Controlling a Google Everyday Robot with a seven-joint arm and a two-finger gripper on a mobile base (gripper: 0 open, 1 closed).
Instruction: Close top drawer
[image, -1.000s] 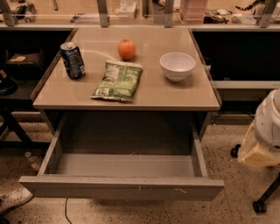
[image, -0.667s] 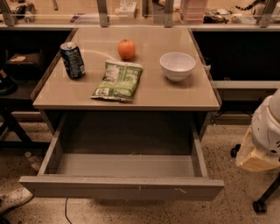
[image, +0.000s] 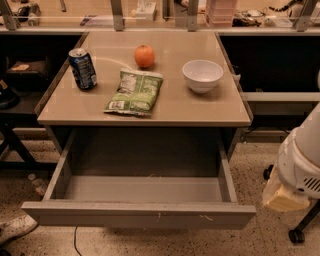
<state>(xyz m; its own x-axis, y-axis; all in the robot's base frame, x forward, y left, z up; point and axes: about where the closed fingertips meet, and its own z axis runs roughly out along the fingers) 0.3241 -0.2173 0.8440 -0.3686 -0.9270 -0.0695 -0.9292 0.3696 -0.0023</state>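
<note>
The top drawer (image: 140, 215) is a wide grey-beige metal drawer under the tan table top (image: 200, 107). It stands pulled far out toward me and its inside is bare. Its flat front has small white scratches right of centre. The white arm casing (image: 302, 155) with a beige part (image: 282, 196) hangs at the right edge, right of the drawer's front corner and apart from it. The gripper itself is in view.
On the table top stand a blue can (image: 83, 68), an orange (image: 144, 56), a green snack bag (image: 135, 91) and a white bowl (image: 202, 75). A caster wheel (image: 296, 235) sits on the floor at right. A shoe (image: 15, 228) lies at bottom left.
The white arm casing at the right edge has shifted slightly down and to the left. The drawer stays open in the same place.
</note>
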